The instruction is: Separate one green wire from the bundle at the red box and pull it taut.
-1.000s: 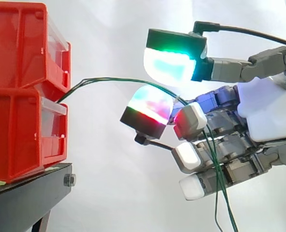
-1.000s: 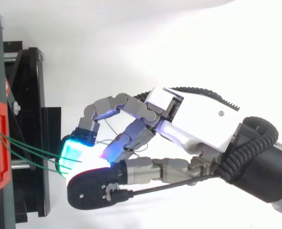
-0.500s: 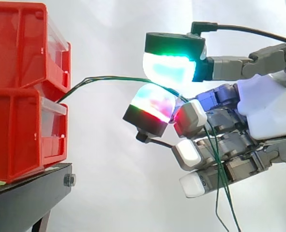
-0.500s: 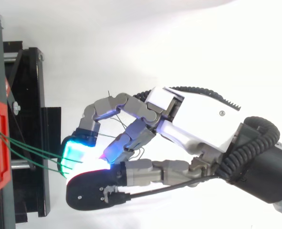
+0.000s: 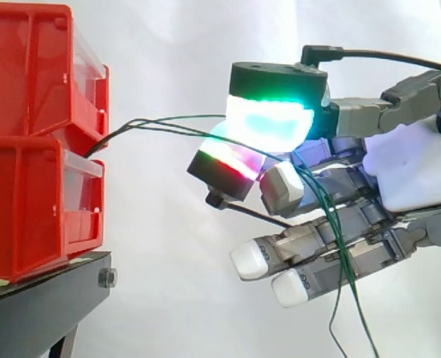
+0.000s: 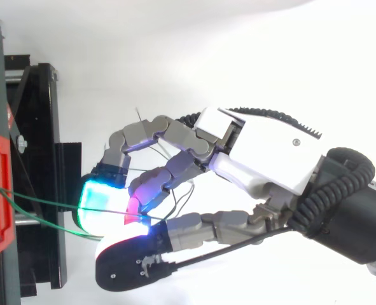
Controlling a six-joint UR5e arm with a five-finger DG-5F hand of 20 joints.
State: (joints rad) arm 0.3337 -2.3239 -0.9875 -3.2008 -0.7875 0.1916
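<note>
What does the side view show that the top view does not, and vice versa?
Side view: the red bins stacked one on the other; the green wires trailing down below the fingers. Top view: the arm's dark wrist behind the robot hand. Both: glowing pads pinching the green wires that run from the bins.

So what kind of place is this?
Probably a robotics lab test bench: a fingered robot hand pinching green wires, stacked red bins on a black stand, and a plain white curtain behind.
</note>
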